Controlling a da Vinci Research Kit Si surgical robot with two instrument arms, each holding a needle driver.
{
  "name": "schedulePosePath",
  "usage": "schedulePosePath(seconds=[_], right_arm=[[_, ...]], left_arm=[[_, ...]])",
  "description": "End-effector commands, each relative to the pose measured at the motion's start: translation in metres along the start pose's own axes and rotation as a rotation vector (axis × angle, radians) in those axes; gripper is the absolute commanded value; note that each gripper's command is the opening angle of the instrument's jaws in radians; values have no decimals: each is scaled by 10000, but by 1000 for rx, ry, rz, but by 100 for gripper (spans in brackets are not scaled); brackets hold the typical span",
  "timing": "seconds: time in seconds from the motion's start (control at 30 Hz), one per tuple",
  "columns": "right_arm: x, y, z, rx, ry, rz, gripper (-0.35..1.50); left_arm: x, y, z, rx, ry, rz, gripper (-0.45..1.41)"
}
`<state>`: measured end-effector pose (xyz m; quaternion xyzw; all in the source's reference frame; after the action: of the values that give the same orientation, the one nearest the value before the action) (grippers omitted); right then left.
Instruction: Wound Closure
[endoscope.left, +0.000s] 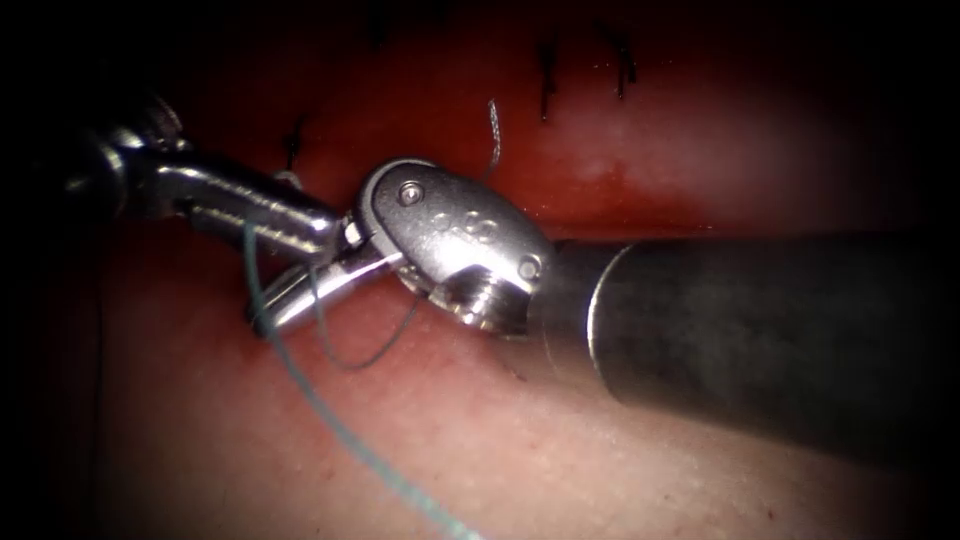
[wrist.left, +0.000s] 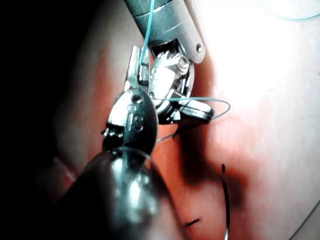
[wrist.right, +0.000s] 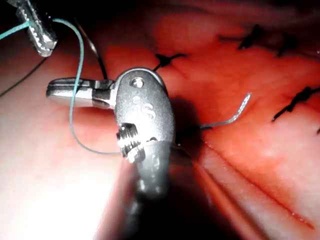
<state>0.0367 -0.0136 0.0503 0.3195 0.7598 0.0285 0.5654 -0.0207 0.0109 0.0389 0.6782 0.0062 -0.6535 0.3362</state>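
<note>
My left tool (endoscope.left: 325, 225) reaches in from the left, its jaws shut on the teal thread (endoscope.left: 330, 415). In the left wrist view its jaws (wrist.left: 136, 52) pinch the thread, which runs up past the other shaft. My right tool (endoscope.left: 265, 315) lies across the tissue (endoscope.left: 600, 470) pointing left, jaws shut. A loop of thread (wrist.right: 75, 125) goes around them (wrist.right: 52, 90). The curved needle (wrist.right: 230, 117) sits in the tissue by the cut with one end sticking up free, and neither tool holds it. It also rises behind the right tool's wrist (endoscope.left: 493, 130).
Dark finished stitches (endoscope.left: 545, 80) cross the cut farther along, and one (wrist.right: 167, 60) lies just behind the right tool's wrist. Red fluid (endoscope.left: 640, 200) wets the tissue along the cut. The right shaft (endoscope.left: 760, 340) covers much of the right side.
</note>
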Motion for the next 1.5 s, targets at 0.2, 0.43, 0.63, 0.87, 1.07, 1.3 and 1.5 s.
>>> schedulePosePath(seconds=[0.2, 0.43, 0.63, 0.87, 1.07, 1.3, 1.5], right_arm=[[5, -5, 7, -81, 55, 24, -35], [15, -15, 3, -194, 128, 60, -35], [26, -16, -9, -223, 143, 76, -35], [41, -10, -29, -283, 178, 99, -35], [49, -13, -38, -311, 196, 137, -35], [54, -3, -39, -310, 201, 218, 19], [53, 8, -46, -452, 212, 257, 21]], left_arm=[[-26, 4, -11, -7, -15, -15, -45], [-46, 18, -24, 12, -45, -35, -45], [-61, 33, -28, 18, -65, -53, -45], [-67, 47, -24, 26, -76, -83, -45], [-75, 50, -19, 51, -83, -97, -45], [-102, 54, 7, 130, -134, -122, -45], [-123, 56, 37, 150, -164, -123, -45]])
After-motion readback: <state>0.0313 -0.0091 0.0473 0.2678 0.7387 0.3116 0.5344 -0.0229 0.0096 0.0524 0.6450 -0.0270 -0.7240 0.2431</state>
